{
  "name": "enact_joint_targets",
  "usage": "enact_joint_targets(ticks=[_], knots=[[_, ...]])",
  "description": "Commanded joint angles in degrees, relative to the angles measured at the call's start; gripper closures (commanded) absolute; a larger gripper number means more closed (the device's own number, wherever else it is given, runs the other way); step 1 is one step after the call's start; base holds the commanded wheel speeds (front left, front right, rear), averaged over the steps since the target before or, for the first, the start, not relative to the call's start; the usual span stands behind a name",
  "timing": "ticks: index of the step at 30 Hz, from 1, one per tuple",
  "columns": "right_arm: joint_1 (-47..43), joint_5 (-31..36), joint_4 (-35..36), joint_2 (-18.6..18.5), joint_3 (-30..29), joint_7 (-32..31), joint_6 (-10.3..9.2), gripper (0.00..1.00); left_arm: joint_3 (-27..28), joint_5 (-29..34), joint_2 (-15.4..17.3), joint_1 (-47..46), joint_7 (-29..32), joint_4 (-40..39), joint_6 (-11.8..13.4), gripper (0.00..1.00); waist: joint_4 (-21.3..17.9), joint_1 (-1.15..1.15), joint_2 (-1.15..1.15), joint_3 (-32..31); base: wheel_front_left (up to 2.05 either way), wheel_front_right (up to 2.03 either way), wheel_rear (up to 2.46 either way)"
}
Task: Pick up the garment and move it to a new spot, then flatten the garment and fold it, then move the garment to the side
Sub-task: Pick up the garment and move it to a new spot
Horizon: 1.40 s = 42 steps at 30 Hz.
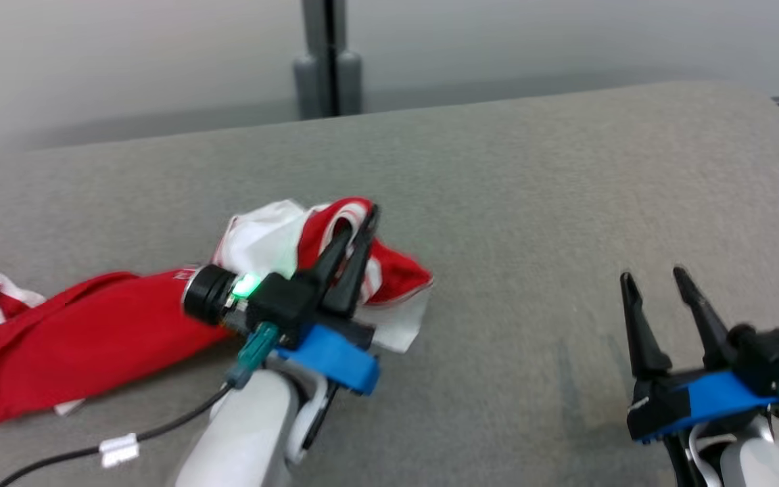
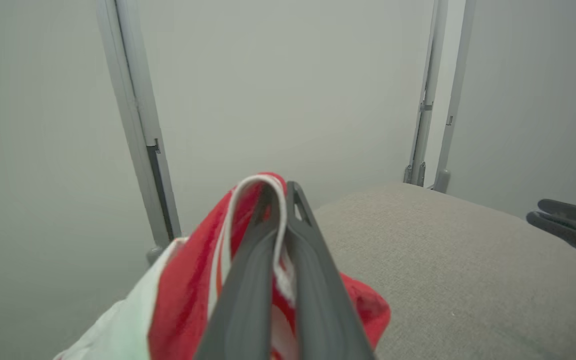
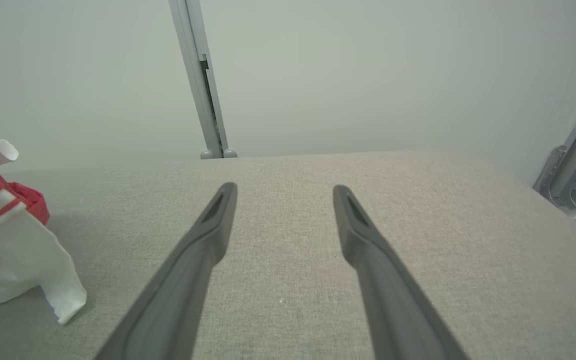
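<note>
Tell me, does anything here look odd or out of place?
Nothing looks damaged or spilled. The red and white garment lies crumpled, one edge pinched in the left gripper; the right gripper hangs open, holding nothing.

The garment is cut off by the head view's left edge and partly hidden behind the left gripper. The right gripper is cropped at the left wrist view's edge.

The garment lies left on the table, the left gripper at its right end; the right gripper well apart rightward; a post behind.
</note>
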<state>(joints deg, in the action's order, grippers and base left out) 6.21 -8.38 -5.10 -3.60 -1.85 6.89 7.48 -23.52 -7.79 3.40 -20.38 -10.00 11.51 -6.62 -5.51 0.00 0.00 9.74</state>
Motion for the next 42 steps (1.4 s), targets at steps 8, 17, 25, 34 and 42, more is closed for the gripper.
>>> enact_joint_targets(ticks=[8,17,25,34,42], knots=[[3.48,-1.09,-0.2,0.38,-0.17,2.13,0.02,0.0,-11.39,-3.15,-0.5,-10.89,-0.82,0.27,-0.73,1.0,-8.02,0.0,0.0,7.08,0.0,0.0,0.0],[5.97,-2.48,-1.75,0.64,0.53,4.68,0.02,0.0,-17.8,-6.23,-0.41,-17.5,1.21,7.77,1.26,1.0,-11.73,0.0,0.0,12.72,0.0,0.0,0.0],[7.79,-3.06,-4.12,0.67,0.71,6.17,0.03,0.0,-21.12,-8.99,-0.48,-18.91,-1.29,16.28,1.09,0.0,-10.27,0.0,0.0,13.28,0.0,0.0,0.0],[5.95,-1.28,-5.09,0.64,0.2,5.42,0.02,0.0,-18.83,-10.28,0.82,-13.66,-5.0,11.05,6.12,0.0,-4.64,0.0,0.0,6.29,0.0,0.0,0.0],[3.89,-0.57,-3.41,0.52,-0.47,3.5,0.03,0.0,-11.44,-12.79,5.11,-6.2,-5.22,5.8,10.53,0.0,0.63,0.0,0.0,2.66,0.0,0.0,0.0]])
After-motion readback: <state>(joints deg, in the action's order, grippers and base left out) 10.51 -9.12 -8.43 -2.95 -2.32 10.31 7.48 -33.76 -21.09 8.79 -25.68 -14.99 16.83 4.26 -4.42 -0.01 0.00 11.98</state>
